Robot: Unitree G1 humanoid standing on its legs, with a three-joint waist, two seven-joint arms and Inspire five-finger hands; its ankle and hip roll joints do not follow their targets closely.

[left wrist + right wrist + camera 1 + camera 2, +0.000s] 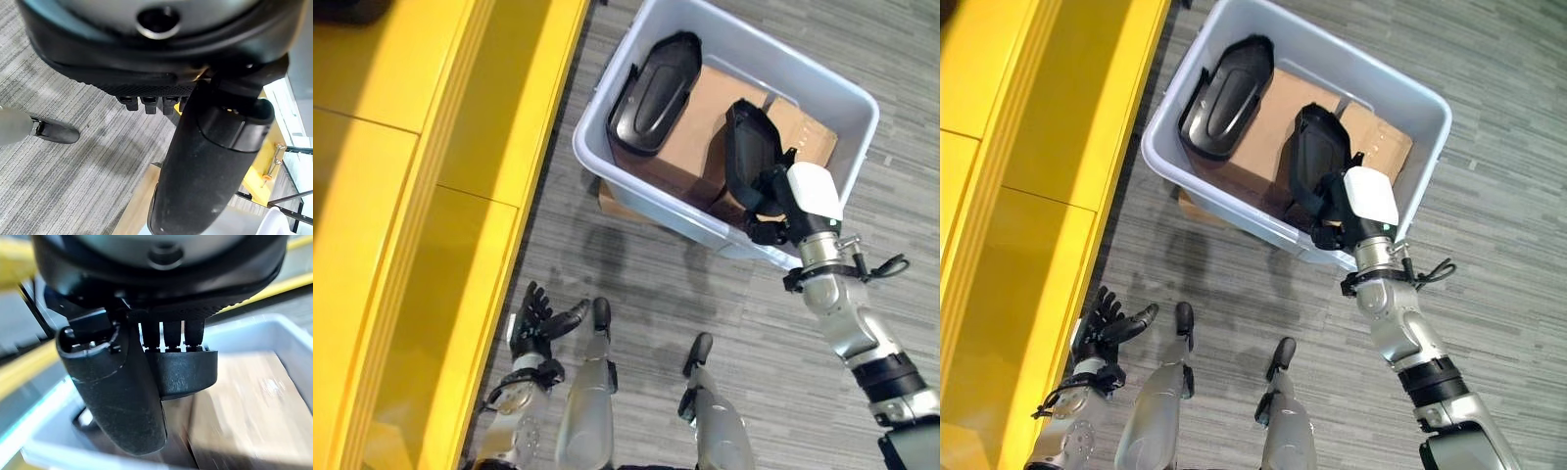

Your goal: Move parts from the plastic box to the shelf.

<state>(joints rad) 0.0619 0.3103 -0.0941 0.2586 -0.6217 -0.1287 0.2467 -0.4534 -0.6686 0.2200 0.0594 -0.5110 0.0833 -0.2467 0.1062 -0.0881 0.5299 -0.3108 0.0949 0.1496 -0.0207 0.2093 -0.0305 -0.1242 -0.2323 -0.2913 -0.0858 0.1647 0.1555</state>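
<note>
Inside the plastic box point(857, 103), one black part is resting on brown cardboard boxes point(700, 117) and another is held up by the right hand. The first black part point(656, 93) is lying toward the box's far left corner, tilted against the box wall and the cardboard. The second black part point(749, 147) is nearer the right side of the box, and the right hand point(783, 201) has closed on it and is lifting it: in the right wrist view the fingers point(172, 333) are curling over the edge of the part point(183, 372) while the thumb point(117, 391) is pressing from the opposite side. The right arm is reaching in over the box's near wall from the lower right.

The box is sitting on the grey striped floor point(724, 313), with a piece of cardboard point(612, 201) showing beneath its near left edge. The yellow shelf point(411, 225) is running along the left side of the scene, close beside the box.

The left hand point(536, 321) is hanging low beside the shelf, holding nothing, with its fingers spread apart and relaxed.
</note>
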